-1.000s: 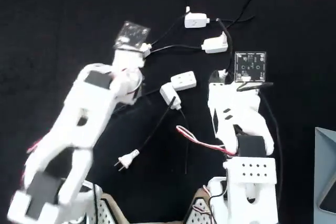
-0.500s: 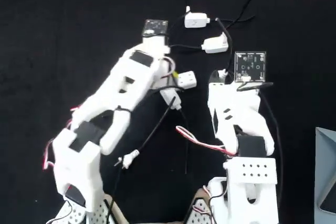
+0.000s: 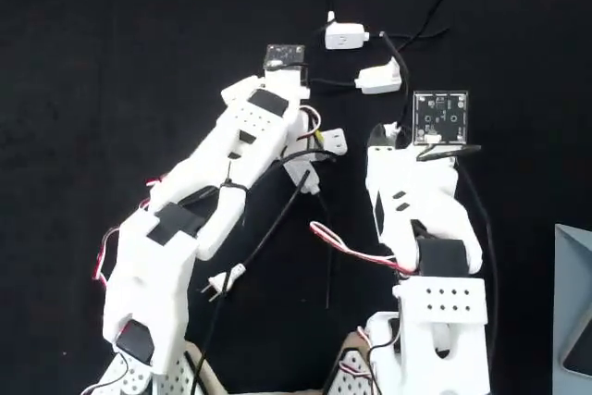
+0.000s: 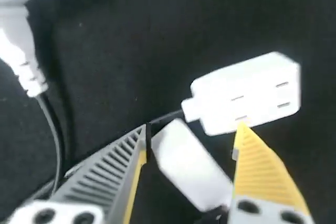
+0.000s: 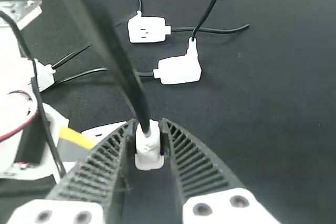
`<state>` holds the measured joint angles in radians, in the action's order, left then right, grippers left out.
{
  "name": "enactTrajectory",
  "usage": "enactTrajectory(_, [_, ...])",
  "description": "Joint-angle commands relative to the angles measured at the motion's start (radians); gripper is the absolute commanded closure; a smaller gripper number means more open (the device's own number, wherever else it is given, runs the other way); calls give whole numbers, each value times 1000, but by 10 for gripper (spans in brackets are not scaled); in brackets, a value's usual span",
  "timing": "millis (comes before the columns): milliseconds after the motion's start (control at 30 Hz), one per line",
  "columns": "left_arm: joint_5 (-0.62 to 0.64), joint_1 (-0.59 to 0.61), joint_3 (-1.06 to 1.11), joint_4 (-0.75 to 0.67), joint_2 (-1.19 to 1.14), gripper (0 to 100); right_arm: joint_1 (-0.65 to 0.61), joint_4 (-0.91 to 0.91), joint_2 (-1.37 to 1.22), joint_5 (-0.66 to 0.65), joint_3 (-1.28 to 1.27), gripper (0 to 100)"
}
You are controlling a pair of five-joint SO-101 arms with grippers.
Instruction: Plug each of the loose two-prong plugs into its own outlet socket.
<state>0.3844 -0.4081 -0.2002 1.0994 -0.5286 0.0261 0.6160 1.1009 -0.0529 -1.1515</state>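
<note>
Now your left claw (image 4: 191, 129) spreads wide around a white socket block just beside another, poised to grasp; your right claw (image 5: 147, 124) clamps a plug (image 5: 148, 153), awaiting its socket.

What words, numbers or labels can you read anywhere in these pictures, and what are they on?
No text can be read anywhere.
outlet block: slots only, no print to be seen.
plug in the right gripper: plain white, no marking visible.
square circuit board: tiny marks, too small to read.
</note>
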Motion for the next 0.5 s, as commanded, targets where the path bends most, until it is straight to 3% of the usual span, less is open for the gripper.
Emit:
enactTrajectory(0, [2, -8, -27, 80, 29, 748, 5, -18, 10, 14, 30, 986])
enactTrajectory(200, [-2, -2, -24, 114, 35, 963, -26, -15, 5, 14, 28, 986])
enactTrajectory(467, [-2, 27, -150, 287, 112, 971, -25, -17, 5, 14, 28, 986])
